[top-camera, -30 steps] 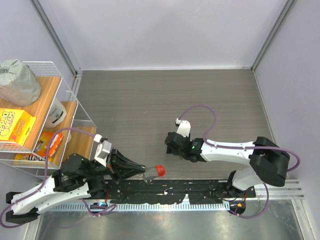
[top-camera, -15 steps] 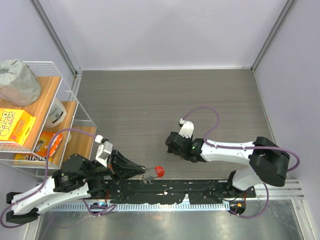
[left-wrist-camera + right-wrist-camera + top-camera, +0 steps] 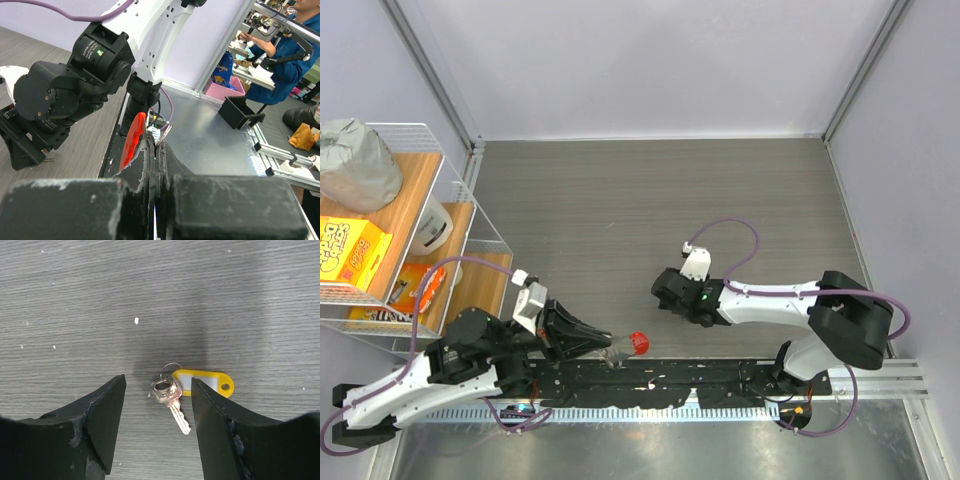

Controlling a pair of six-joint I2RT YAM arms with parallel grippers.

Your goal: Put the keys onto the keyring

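The key is small and silvery, with a yellow plastic tag, and lies flat on the grey wooden table. My right gripper is open just above it, one finger on each side, not touching. In the top view the right gripper hides the key. My left gripper is shut on the keyring, whose red plastic piece and thin silvery ring stick out past the fingertips, held over the black rail at the table's near edge.
A wire shelf rack with boxes and a grey bundle stands at the left. A black slotted rail runs along the near edge. Grey walls close in the back and sides.
My right gripper has crept slightly to the right, lower over the key. The left gripper with the keyring has barely shifted.
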